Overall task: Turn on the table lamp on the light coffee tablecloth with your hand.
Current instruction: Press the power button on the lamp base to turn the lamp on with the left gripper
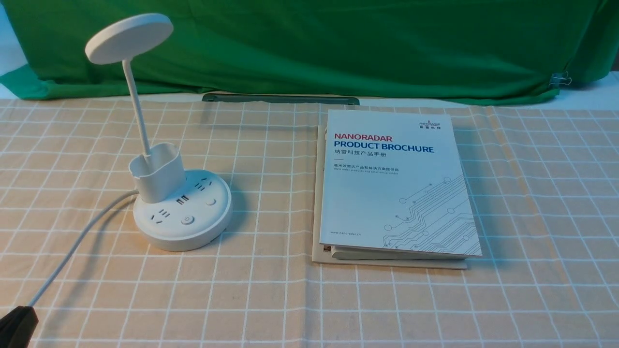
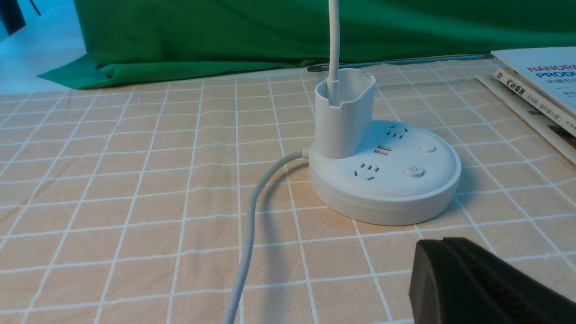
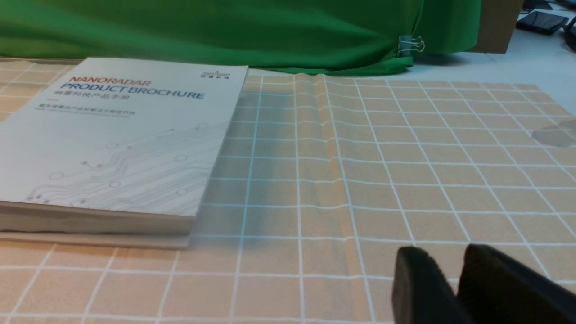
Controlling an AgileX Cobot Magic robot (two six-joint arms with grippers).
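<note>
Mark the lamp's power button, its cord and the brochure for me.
power button (image 2: 414, 171): left wrist view, centre of its round face.
cord (image 2: 253, 211): left wrist view, midway along its run.
brochure (image 1: 396, 183): front view, middle of the cover.

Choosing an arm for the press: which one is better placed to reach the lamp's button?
Left. The left gripper sits close to the lamp, with the button on its near side. The right gripper view shows only the brochure, no lamp.
</note>
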